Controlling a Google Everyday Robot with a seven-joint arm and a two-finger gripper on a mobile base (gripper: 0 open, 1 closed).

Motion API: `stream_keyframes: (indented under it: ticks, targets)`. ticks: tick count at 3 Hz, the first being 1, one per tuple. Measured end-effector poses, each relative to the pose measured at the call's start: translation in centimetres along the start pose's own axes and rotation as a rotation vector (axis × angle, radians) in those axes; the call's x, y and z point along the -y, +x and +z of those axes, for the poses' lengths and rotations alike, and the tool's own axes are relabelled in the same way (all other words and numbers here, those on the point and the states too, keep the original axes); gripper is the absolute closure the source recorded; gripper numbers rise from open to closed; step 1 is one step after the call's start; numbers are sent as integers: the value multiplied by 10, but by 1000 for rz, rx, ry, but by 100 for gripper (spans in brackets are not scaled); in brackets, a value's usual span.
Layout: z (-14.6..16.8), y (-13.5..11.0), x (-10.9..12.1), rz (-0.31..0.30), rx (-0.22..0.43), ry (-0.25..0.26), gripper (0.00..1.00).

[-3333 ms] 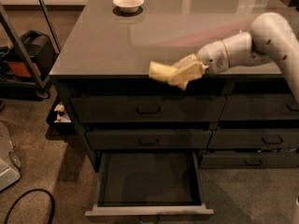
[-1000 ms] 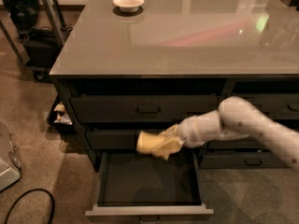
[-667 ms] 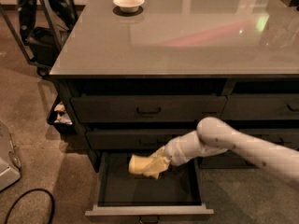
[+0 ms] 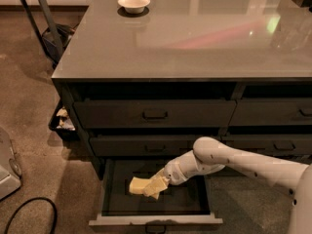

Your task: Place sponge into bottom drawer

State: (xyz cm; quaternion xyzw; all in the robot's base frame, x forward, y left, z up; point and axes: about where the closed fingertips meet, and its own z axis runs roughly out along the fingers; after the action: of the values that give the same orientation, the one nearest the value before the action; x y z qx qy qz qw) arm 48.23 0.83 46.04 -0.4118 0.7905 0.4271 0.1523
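currently the claw (image 4: 157, 183) sits inside the open bottom drawer (image 4: 195, 221) at lower centre of the frame, gripping the right end of the sponge (image 4: 137, 185) low over the drawer floor. a white bowl (image 4: 133, 3) stands on the table (image 4: 195, 48), upper left.
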Motion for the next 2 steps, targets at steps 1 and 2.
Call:
stream_keyframes:
  ticks: [1, 2]
  targets:
    - [4, 0, 7, 42, 5, 36, 100]
    - [19, 13, 50, 198, 48, 168, 100]
